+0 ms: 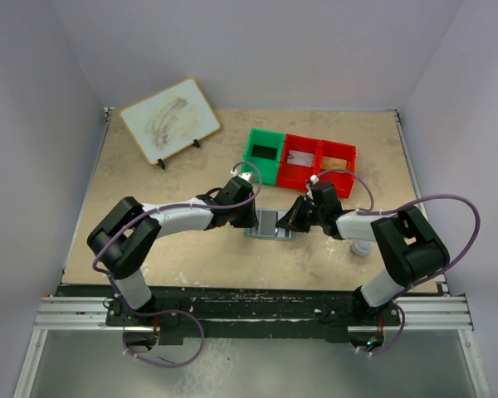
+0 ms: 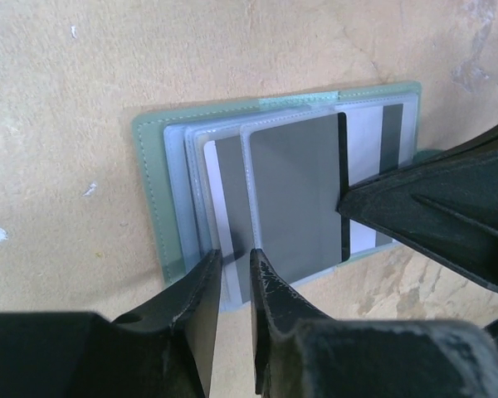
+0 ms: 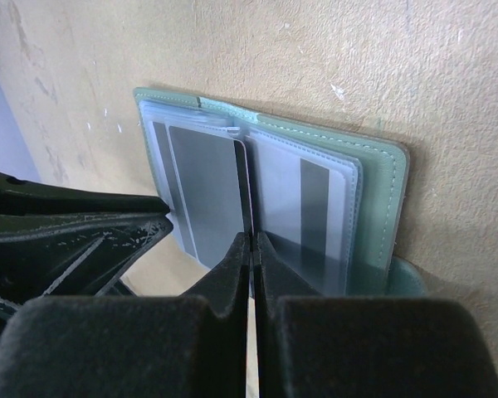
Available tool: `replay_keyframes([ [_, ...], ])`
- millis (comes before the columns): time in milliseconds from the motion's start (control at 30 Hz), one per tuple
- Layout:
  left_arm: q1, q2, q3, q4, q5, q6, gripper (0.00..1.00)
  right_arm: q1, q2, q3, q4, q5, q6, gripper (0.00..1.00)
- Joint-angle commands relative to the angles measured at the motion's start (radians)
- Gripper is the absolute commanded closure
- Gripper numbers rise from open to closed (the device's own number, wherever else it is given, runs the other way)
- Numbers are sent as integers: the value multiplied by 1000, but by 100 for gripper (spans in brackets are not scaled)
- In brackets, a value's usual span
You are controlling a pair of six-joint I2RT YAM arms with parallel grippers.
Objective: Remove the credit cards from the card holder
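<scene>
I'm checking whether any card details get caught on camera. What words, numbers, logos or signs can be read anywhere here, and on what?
No text can be read in any view.
The cards in the card holder: plain grey faces and dark stripes, no print visible.
The whiteboard: only smudged marks, nothing legible.
The green bin and red bins: no labels visible.

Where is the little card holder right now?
The card holder lies open mid-table in the top view, between the left gripper and right gripper, just nearer the arms than the green bin.
</scene>
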Motion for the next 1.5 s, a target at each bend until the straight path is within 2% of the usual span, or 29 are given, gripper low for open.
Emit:
replay_keyframes([
  [0, -7, -46, 36, -10, 25, -2, 80, -4, 21, -2, 32, -11, -2, 100],
  [433, -31, 55, 77, 28, 65, -13, 76, -4, 23, -11, 49, -19, 6, 100],
  [800, -38, 54, 43, -101, -89, -10, 80, -4, 1, -6, 10, 12, -2, 100],
  [1467, -65, 61, 22, -128, -174, -21, 83, -4, 7, -11, 25, -3, -6, 100],
])
